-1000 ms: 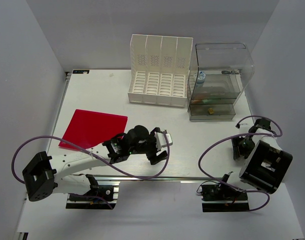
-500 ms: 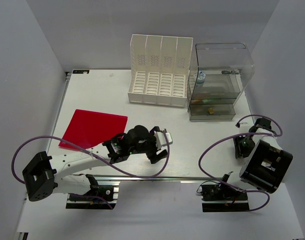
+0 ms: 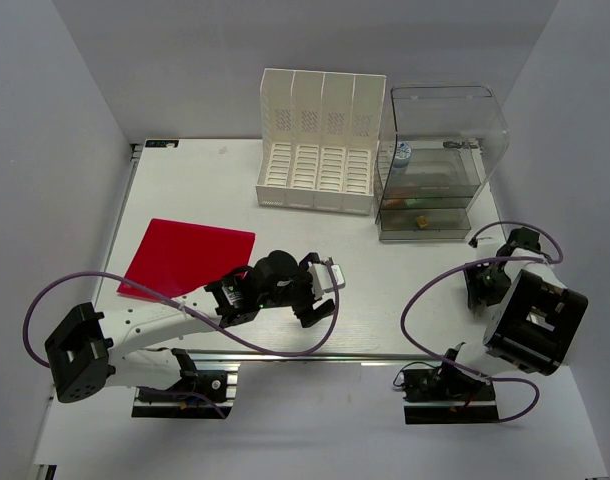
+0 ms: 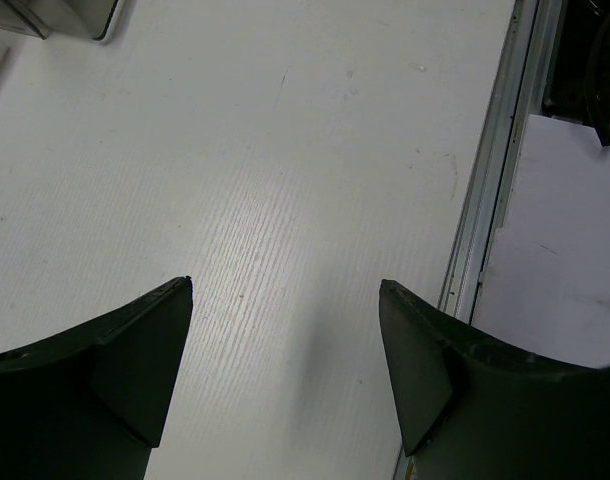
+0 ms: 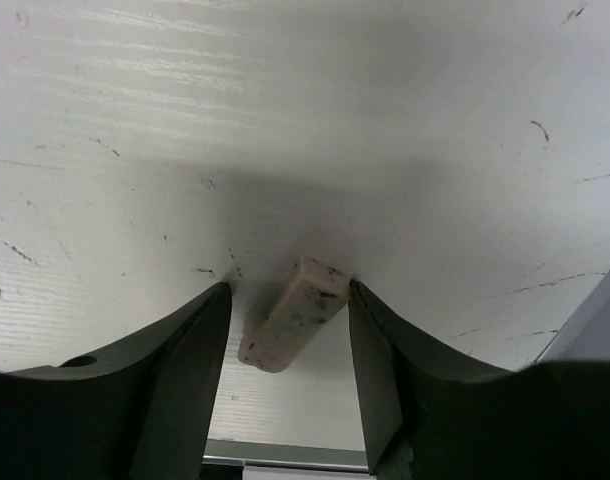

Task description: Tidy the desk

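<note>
The desk (image 3: 205, 190) is a white tabletop with a silvery rail (image 3: 285, 354) along its near edge. My left gripper (image 3: 330, 298) hangs over the middle of the desk. In the left wrist view the left gripper (image 4: 285, 287) stands open with only bare desk (image 4: 235, 150) between its fingers. My right gripper (image 3: 482, 290) is low at the desk's right side, near the wall. In the right wrist view a small cream eraser (image 5: 290, 318) lies between the fingers of the right gripper (image 5: 289, 287). One corner touches the right finger, and a gap separates it from the left finger.
A red folder (image 3: 188, 258) lies flat at the left. A white slotted file rack (image 3: 320, 140) stands at the back. Beside it is a clear drawer unit (image 3: 435, 165) with small items inside. Grey walls close both sides. Purple cables loop around both arms.
The right arm has shifted slightly toward the back of the desk, its cable loop moving with it. The left arm has not moved.
</note>
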`<act>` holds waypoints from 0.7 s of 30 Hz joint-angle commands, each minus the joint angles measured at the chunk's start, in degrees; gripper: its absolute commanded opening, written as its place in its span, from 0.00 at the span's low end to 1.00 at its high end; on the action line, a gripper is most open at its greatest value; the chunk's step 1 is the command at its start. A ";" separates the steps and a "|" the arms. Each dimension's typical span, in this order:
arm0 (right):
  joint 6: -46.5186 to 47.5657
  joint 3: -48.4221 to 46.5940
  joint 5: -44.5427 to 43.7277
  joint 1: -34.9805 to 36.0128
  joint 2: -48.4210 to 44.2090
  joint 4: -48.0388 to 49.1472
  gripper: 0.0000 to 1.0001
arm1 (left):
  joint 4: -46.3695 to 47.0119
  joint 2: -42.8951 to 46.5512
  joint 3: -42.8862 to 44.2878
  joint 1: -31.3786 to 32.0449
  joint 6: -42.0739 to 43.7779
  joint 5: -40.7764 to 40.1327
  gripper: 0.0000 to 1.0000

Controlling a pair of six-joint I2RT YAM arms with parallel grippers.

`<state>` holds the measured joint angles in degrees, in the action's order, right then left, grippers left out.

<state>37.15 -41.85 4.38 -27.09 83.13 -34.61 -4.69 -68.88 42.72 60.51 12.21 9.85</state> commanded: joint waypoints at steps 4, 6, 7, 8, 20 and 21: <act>-0.41 5.98 5.02 1.43 4.15 4.47 0.52 | 0.73 1.73 -0.53 0.22 0.36 -0.09 0.85; 0.38 6.77 5.90 1.78 3.36 4.46 0.51 | 0.73 1.47 -0.53 0.22 0.36 0.00 0.85; 1.34 6.86 6.25 2.04 3.18 4.46 0.51 | 0.91 1.38 -0.44 0.22 0.27 0.17 0.85; 1.52 7.13 6.51 2.30 3.09 4.73 0.51 | 0.73 1.30 -0.44 0.22 0.36 0.26 0.85; 1.70 10.46 0.11 4.15 1.07 7.10 0.51 | 0.73 1.91 -0.62 0.22 0.01 0.52 0.85; 2.31 11.25 -0.51 4.15 0.28 8.06 0.51 | 0.65 1.91 -0.62 0.22 0.01 0.61 0.85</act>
<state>37.95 -38.50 6.76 -23.86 79.90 -28.56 -4.69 -68.88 42.70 60.51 12.19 9.87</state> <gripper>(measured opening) 0.505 0.850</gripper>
